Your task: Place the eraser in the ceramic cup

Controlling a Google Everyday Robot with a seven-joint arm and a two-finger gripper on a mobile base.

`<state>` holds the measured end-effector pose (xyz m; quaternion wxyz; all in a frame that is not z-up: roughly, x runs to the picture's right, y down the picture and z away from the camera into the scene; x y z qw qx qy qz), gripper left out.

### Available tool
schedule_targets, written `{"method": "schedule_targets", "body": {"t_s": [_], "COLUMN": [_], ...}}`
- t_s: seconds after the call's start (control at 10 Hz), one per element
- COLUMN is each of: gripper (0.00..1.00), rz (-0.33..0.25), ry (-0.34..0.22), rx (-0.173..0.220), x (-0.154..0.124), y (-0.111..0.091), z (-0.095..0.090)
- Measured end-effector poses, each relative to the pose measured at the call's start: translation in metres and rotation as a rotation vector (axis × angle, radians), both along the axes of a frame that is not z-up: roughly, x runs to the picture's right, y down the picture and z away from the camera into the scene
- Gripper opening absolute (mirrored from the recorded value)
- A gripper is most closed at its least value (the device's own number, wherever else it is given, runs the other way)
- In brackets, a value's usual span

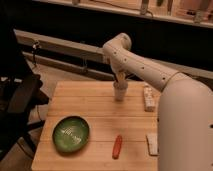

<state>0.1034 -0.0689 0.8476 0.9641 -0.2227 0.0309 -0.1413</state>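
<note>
A white ceramic cup [120, 92] stands upright at the far middle of the wooden table [95, 107]. My gripper [120, 78] hangs straight above the cup, its tip at the cup's mouth. The arm reaches in from the right over the table. I cannot make out an eraser in the gripper or in the cup. A flat white block [152, 143] lies at the table's right edge by my body; a white ridged object [148, 97] lies to the right of the cup.
A green bowl [71, 133] sits at the front left of the table. A red-orange elongated object [117, 146] lies at the front middle. A dark chair [17, 100] stands to the left of the table. A dark wall and ledge run behind.
</note>
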Motion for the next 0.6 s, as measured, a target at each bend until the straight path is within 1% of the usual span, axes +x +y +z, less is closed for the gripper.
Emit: {"method": "schedule_targets", "body": {"t_s": [0.1,0.3,0.5,0.6], "gripper": [0.22,0.42,0.6,0.74], "rz": [0.015,0.04,0.059,0.072], "ry": [-0.009,-0.019,-0.029,-0.036], "rx": [-0.006,-0.016,-0.029,-0.039], "x": [0.0,0.003,0.0,0.0], "y": [0.002,0.005,0.01,0.014], "z": [0.0,0.0,0.003,0.004]}}
